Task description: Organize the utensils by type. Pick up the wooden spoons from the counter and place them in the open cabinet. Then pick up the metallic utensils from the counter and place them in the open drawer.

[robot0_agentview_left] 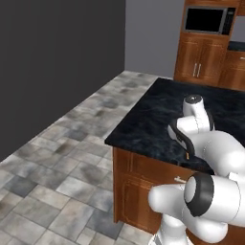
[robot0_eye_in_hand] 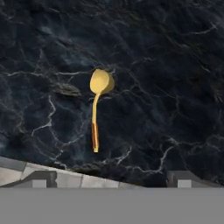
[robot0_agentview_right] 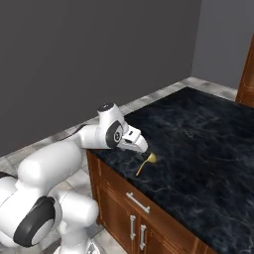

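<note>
A wooden spoon [robot0_eye_in_hand: 97, 109] with a pale round bowl and a darker orange handle end lies flat on the black marble counter [robot0_agentview_right: 198, 144], close to its front edge. From the right base view the spoon [robot0_agentview_right: 147, 162] rests just beyond my gripper [robot0_agentview_right: 141, 147], which hangs a little above the counter. In the hand view my gripper [robot0_eye_in_hand: 114, 178] is open, its two fingertips [robot0_eye_in_hand: 43, 177] set wide apart with nothing between them, and the spoon's handle points toward them. The metallic utensils, the open cabinet and the open drawer are out of view.
The counter tops a wooden island with a shut drawer [robot0_agentview_right: 138, 202] and doors below its front edge. Tiled floor [robot0_agentview_left: 62, 158] spreads to the left. Wooden cabinets [robot0_agentview_left: 198, 64] with a microwave [robot0_agentview_left: 206, 20] stand at the far wall.
</note>
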### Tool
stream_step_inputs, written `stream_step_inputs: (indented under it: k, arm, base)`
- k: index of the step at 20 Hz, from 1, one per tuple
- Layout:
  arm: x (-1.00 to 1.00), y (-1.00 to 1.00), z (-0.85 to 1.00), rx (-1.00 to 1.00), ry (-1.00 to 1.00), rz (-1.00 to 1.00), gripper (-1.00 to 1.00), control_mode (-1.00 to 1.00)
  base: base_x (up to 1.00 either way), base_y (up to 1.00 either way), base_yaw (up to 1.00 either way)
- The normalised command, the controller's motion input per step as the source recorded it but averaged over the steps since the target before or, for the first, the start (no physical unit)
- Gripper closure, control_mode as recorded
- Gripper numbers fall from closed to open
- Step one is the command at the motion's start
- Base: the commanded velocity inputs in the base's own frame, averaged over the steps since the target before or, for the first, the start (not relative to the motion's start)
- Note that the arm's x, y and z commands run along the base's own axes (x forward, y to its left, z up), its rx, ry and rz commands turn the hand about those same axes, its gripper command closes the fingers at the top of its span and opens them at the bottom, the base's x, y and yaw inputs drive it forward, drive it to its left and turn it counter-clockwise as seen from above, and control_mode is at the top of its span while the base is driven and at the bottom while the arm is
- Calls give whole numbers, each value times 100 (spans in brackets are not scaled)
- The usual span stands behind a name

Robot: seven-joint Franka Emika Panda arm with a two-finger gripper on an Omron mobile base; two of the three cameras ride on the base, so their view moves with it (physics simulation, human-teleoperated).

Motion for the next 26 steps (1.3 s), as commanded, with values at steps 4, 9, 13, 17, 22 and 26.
stream_step_inputs:
  k: [4,9,13,17,22,26]
  arm:
    - [0,0,0,0,0,0,-100,100]
    - [0,0,0,0,0,0,-100,100]
    - [0,0,0,0,0,0,-100,100]
    - [0,0,0,0,0,0,-100,100]
    - [0,0,0,0,0,0,-100,100]
    - [8,-22,-7,18,0,0,-100,-100]
  base:
    - [68,8,-22]
    - [27,3,-15]
    - [0,0,0]
    - [0,0,0]
    - [0,-13,0]
    - [0,0,0]
